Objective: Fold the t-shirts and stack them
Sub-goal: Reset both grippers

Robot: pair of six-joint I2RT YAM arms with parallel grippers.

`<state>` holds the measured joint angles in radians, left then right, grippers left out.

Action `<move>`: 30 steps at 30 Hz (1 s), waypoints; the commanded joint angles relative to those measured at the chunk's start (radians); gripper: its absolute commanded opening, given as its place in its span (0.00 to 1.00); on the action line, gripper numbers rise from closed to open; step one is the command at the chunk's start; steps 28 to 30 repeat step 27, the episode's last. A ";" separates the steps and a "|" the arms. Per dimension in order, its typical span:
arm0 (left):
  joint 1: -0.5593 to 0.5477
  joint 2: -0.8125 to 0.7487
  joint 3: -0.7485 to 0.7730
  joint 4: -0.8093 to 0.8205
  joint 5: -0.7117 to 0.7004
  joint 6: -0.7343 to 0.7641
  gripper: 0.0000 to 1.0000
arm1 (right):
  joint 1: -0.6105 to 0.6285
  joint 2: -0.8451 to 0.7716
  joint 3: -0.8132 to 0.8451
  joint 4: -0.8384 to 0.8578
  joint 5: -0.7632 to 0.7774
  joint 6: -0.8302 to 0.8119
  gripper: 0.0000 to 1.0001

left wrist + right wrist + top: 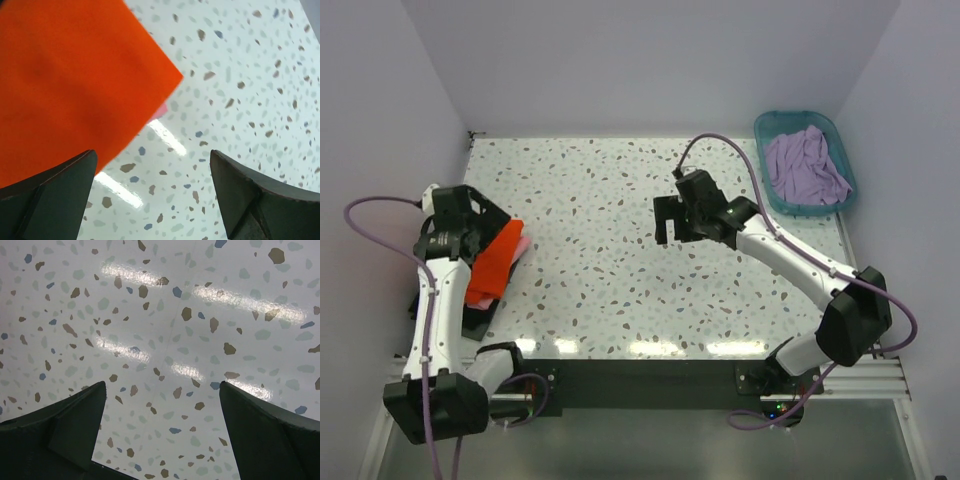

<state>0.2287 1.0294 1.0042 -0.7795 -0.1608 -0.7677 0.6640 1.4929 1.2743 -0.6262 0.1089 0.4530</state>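
Folded flat at the table's left edge, the orange t-shirt [492, 262] [70, 75] tops a small stack. A pink t-shirt [522, 243] [161, 111] peeks out beneath it and a black one [480, 318] lies underneath. My left gripper [480, 215] [152, 165] hovers open just beside the orange shirt's corner, holding nothing. The lavender t-shirt [805, 165] lies crumpled in the teal basket [796, 114] at the back right. Over the middle of the table, my right gripper [670, 222] [162, 400] is open, with only speckled tabletop between its fingers.
White walls close in the table [610, 200] at the back and on both sides. The teal basket sits in the far right corner. A purple cable [720, 140] loops above the right arm.
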 commanded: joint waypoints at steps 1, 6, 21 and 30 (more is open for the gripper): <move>-0.165 0.018 0.039 0.083 -0.040 -0.021 1.00 | 0.005 -0.057 -0.027 0.031 0.040 0.016 0.99; -0.516 0.058 0.045 0.138 -0.176 -0.073 1.00 | 0.006 -0.146 -0.095 0.063 0.063 0.033 0.99; -1.071 0.199 -0.013 0.364 -0.223 0.053 1.00 | 0.006 -0.453 -0.328 0.108 0.164 0.072 0.99; -1.071 0.178 -0.056 0.447 -0.184 0.091 1.00 | 0.006 -0.416 -0.351 0.117 0.199 0.093 0.99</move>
